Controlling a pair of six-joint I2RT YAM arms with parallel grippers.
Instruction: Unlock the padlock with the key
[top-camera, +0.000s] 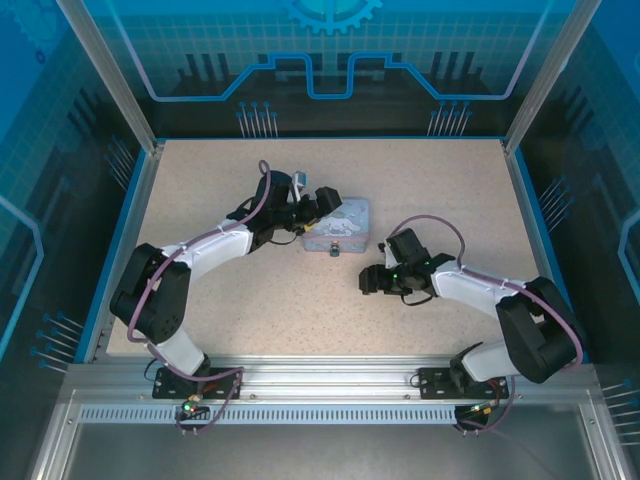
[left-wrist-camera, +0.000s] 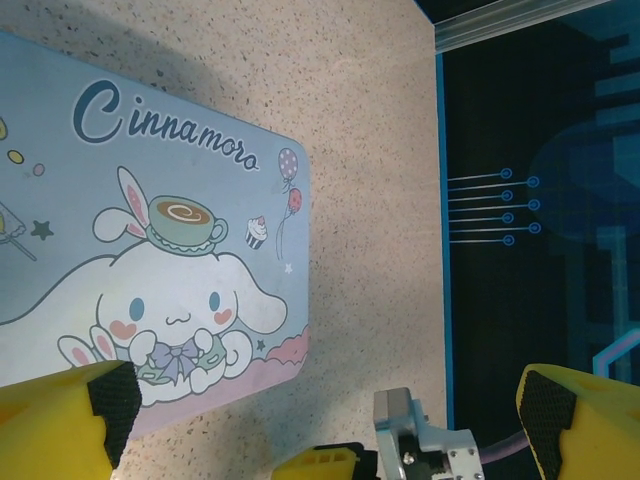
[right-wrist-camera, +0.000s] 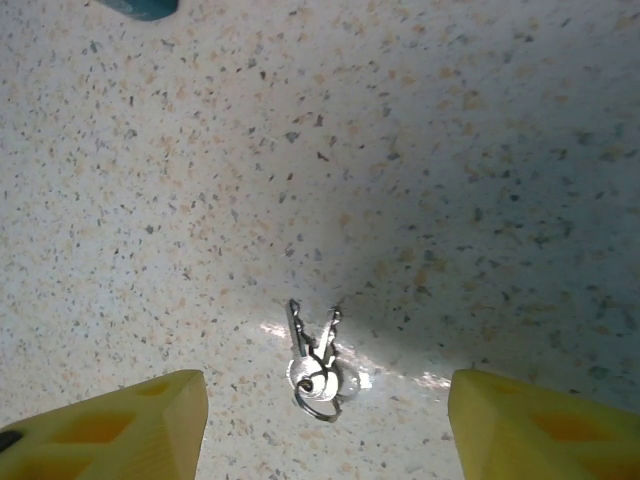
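Tin (left-wrist-camera: 150, 250) cropped at left edge; padlock (top-camera: 334, 250) too small to resolve.

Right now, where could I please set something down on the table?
Free: the middle of the table between left arm and right arm; the far strip behind the tin. Crowded: tin with left gripper, keys under right gripper.

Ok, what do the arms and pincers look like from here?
The left arm and right arm have white link shells and black joints, each trailed by a mauve cable. The left pincer has yellow fingers with black textured pads; the right pincer is yellow-fingered too.
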